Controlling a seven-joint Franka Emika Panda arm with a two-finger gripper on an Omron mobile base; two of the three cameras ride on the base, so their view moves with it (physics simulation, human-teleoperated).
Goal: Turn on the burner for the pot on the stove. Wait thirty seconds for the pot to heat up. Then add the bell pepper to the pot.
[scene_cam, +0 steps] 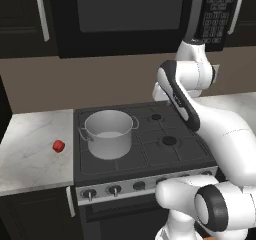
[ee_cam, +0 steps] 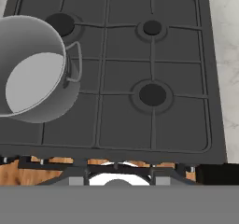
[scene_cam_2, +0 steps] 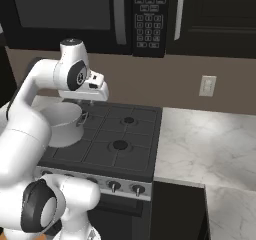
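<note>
Left base view: pot (scene_cam: pixel 108 133) on the front-left burner of the stove (scene_cam: pixel 150 149). Pepper (scene_cam: pixel 58 146) lies on the counter (scene_cam: pixel 30 154) left of the stove, well apart from the pot. Arm raised over the cooktop.

Right base view: hand (scene_cam_2: pixel 92 90) hovers above the stove (scene_cam_2: pixel 125 149), just right of the pot (scene_cam_2: pixel 62 124). Cannot tell the jaw opening.

Hand view: pot (ee_cam: pixel 32 73) at left, open, upright; burner caps bare.
</note>
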